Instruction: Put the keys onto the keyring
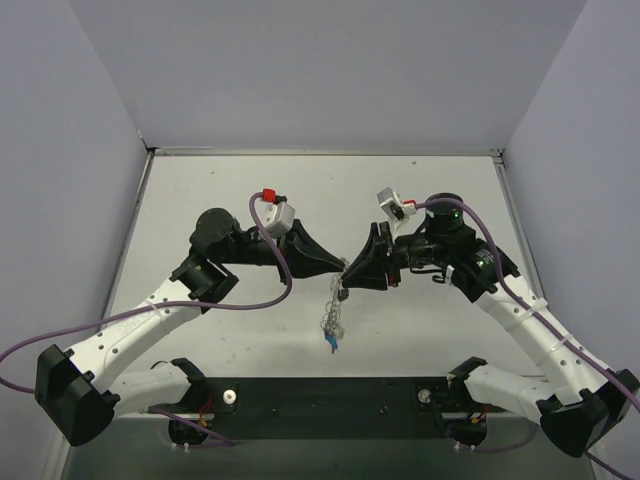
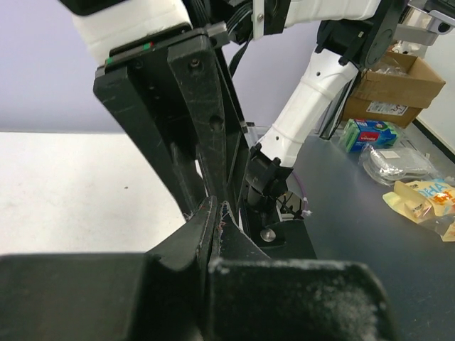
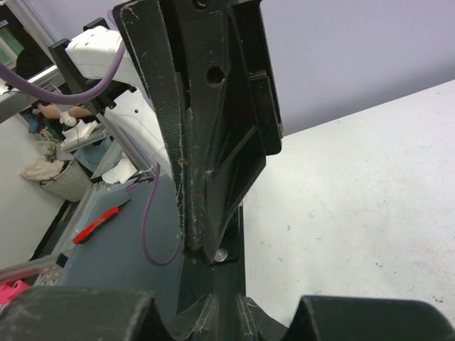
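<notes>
The keyring (image 1: 333,315), a thin silvery chain loop, dangles above the table from the spot where both grippers' tips meet. A key with a blue head (image 1: 330,343) hangs at its bottom end. My left gripper (image 1: 343,268) comes in from the left with its jaws pressed together (image 2: 218,206) on the top of the keyring; the chain itself barely shows there. My right gripper (image 1: 353,272) faces it tip to tip from the right. In the right wrist view its fingertips (image 3: 210,307) stand slightly apart (image 3: 227,305) with nothing between them.
A black base bar (image 1: 330,395) runs along the near table edge under the hanging keyring. Purple cables (image 1: 270,290) loop off both arms. Beyond the table lie a cardboard box (image 2: 398,78) and a red-handled tool (image 3: 99,222).
</notes>
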Available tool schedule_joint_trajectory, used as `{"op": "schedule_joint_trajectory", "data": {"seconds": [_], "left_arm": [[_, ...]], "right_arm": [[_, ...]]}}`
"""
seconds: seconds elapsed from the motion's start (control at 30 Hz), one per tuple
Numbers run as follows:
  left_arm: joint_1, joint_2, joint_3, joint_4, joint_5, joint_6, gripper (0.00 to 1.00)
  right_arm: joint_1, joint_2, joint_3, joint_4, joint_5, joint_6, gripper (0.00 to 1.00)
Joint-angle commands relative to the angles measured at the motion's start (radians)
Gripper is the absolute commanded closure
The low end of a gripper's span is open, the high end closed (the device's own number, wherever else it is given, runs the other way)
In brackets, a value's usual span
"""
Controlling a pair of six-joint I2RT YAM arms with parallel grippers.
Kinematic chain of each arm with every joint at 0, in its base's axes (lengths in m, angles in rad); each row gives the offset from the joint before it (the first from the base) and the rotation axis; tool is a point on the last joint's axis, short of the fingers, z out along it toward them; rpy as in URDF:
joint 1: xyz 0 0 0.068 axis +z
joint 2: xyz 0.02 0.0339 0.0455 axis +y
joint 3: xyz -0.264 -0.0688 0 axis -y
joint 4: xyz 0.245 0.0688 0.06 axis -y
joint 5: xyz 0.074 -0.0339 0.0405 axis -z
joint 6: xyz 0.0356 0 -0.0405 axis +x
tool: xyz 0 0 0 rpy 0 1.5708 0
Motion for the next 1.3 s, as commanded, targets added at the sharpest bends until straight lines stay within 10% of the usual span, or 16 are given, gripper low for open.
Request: {"op": "schedule_joint_trajectory", "data": {"seconds": [0.0, 0.67, 0.8, 0.83, 1.27], "left_arm": [[-0.003, 0.001, 0.009, 0.084, 0.000, -0.011, 1.00], [0.004, 0.028, 0.005, -0.021, -0.074, 0.038, 1.00], [0.023, 0.059, 0.000, -0.065, -0.152, 0.036, 0.49], [0.026, 0.065, -0.004, -0.077, -0.229, 0.030, 0.13], [0.265, 0.251, -0.130, -0.209, -0.586, -0.199, 0.11]], "right_arm": [[0.012, -0.019, -0.015, 0.082, 0.068, 0.001, 0.81], [0.011, -0.026, -0.046, 0.066, 0.215, -0.009, 0.52], [0.008, -0.007, -0.081, 0.065, 0.324, -0.006, 0.43], [0.005, -0.002, -0.090, 0.065, 0.353, -0.001, 0.40], [-0.127, 0.110, -0.268, 0.177, 0.803, 0.201, 0.11]]}}
